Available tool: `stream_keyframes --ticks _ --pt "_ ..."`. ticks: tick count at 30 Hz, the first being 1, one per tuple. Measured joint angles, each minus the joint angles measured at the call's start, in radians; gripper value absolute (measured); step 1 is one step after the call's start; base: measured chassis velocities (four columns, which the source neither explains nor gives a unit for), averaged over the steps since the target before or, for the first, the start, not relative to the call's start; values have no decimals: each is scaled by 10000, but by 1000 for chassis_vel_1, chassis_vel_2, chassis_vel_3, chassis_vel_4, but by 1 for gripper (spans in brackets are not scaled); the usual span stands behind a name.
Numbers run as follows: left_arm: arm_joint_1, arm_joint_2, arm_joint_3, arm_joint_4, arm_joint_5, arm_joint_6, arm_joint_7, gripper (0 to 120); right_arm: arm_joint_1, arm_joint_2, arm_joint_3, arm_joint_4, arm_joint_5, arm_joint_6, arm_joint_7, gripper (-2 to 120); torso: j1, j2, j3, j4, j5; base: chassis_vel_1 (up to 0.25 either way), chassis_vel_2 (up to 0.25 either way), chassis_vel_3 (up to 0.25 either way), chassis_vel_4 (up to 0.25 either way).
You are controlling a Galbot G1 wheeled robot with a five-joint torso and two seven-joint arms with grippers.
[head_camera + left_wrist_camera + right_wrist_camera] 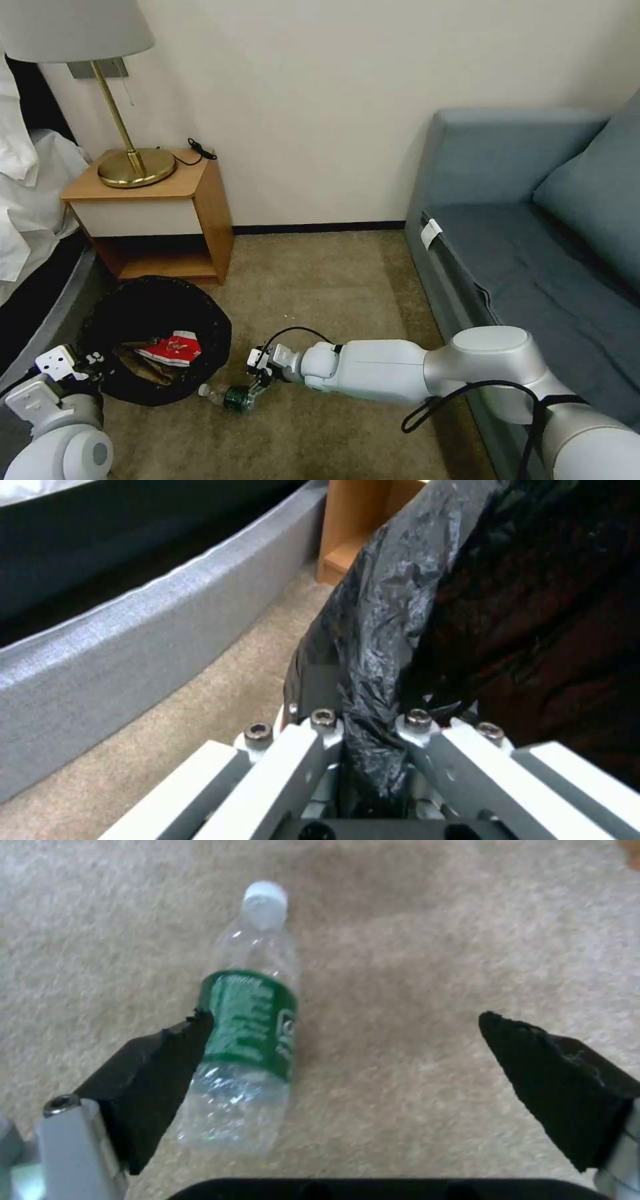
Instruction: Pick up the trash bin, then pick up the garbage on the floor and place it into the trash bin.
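Clear bottle [250, 1025] with green label flat on beige carpet [427, 965], between wide-spread right gripper [347, 1060] fingers.

A plain cream wall [320, 100] runs across the back, edged by a dark skirting board [320, 227] where it meets the tan carpet [320, 287]. In the left corner stands a wooden nightstand [200, 193] with an open shelf below, a brass lamp [133, 160] with a pale shade on top and a black cord [200, 150] beside it. White bedding [27, 193] hangs at the far left. A blue-grey sofa [520, 253] with a cushion [593, 187] fills the right side.
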Motion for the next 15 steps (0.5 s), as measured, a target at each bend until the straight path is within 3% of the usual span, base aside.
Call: stream_keyframes --ticks 15 --pt "-59 -35 157 180 174 -48 8 3 -369 213 -282 -23 -98 62 -4 98 -1 0 -1 0 0 0 0 0 0"
